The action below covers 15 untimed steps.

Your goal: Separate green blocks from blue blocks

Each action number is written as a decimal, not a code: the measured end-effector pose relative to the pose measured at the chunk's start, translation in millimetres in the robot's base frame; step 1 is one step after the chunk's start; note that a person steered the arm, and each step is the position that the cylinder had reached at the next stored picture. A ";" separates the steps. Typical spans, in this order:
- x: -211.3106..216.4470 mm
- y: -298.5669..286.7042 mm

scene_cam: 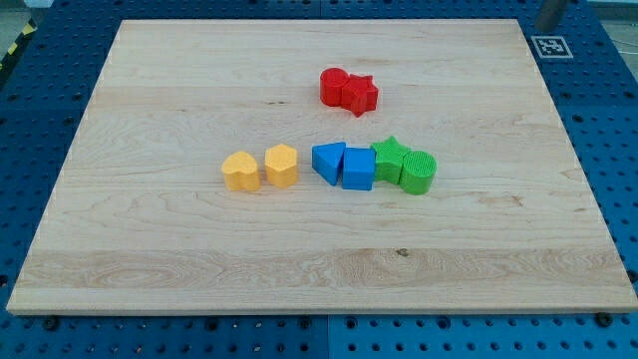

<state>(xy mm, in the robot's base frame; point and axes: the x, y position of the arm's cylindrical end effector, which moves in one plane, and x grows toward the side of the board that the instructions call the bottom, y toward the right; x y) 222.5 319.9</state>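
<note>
Only the gripper of the arm shows in the camera view, at the top right beside the marker tag, well away from the blocks. Near the middle of the wooden surface [150,259] lies a row: a blue triangle [327,161] touching a blue cube [359,169], which touches a green star [390,157], with a green cylinder [420,172] against it. Two yellow blocks [261,169] lie to the view's left, two red blocks [348,90] toward the top.
</note>
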 end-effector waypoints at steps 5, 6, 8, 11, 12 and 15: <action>176.6 -257.3; 185.7 -312.1; 238.5 -304.5; 234.0 -285.8; 239.3 -264.4; 223.4 -234.2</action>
<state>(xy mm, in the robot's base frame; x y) 445.8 85.7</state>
